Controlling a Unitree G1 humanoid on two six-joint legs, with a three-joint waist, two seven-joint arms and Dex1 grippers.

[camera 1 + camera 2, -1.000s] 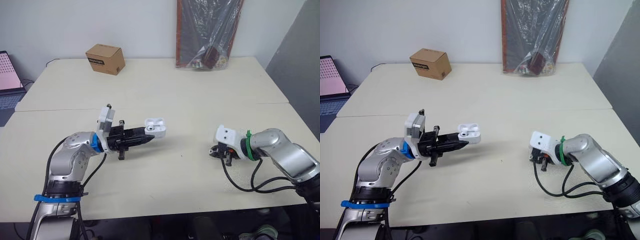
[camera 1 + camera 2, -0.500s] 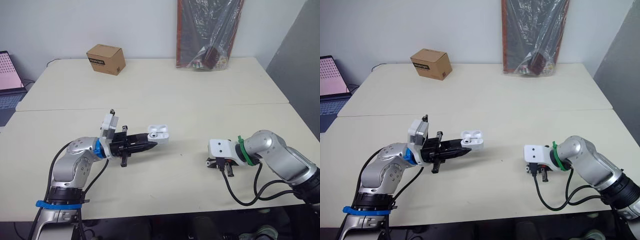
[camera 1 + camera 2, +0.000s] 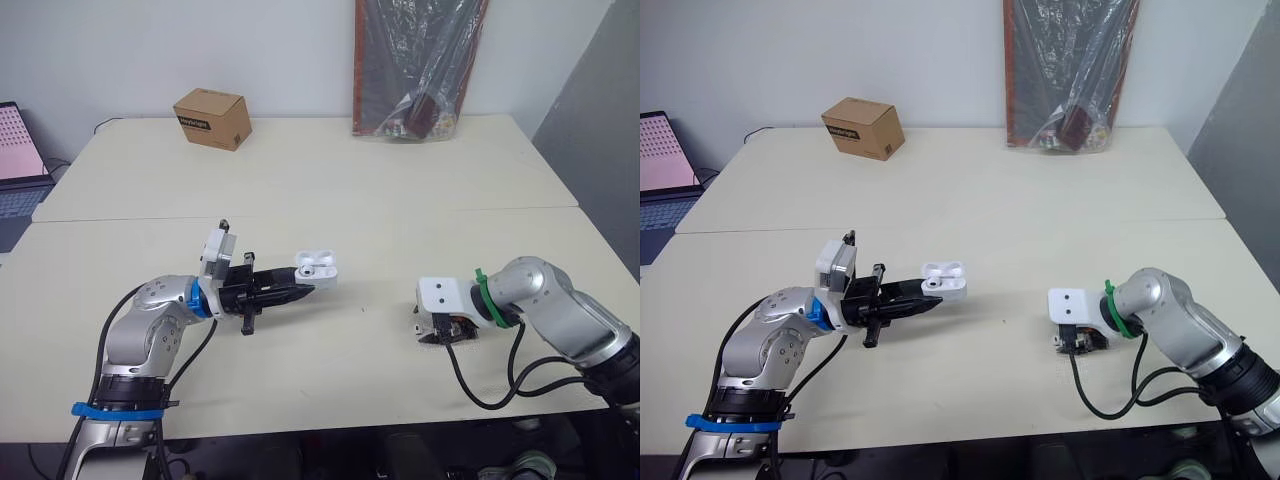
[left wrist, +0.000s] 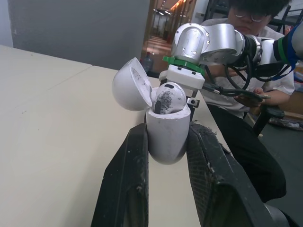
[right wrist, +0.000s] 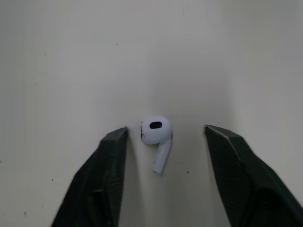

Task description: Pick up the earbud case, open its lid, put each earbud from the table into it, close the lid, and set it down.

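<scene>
White earbud [image 5: 155, 135] lies free between the spread right pincer [image 5: 165, 129], gaps either side; left pincer [image 4: 169, 130] clamps the open case [image 3: 316, 270].

The label on the cardboard box [image 3: 211, 118] is unreadable.

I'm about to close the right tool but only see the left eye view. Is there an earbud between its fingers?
Observer: Yes, an earbud lies on the table between the open right tool's fingers.
Operator: Touching either?
Observer: No, there's a gap on both sides.
Operator: Anything in the case?
Observer: One seated earbud sits in the open case, which the left tool grips.
</scene>
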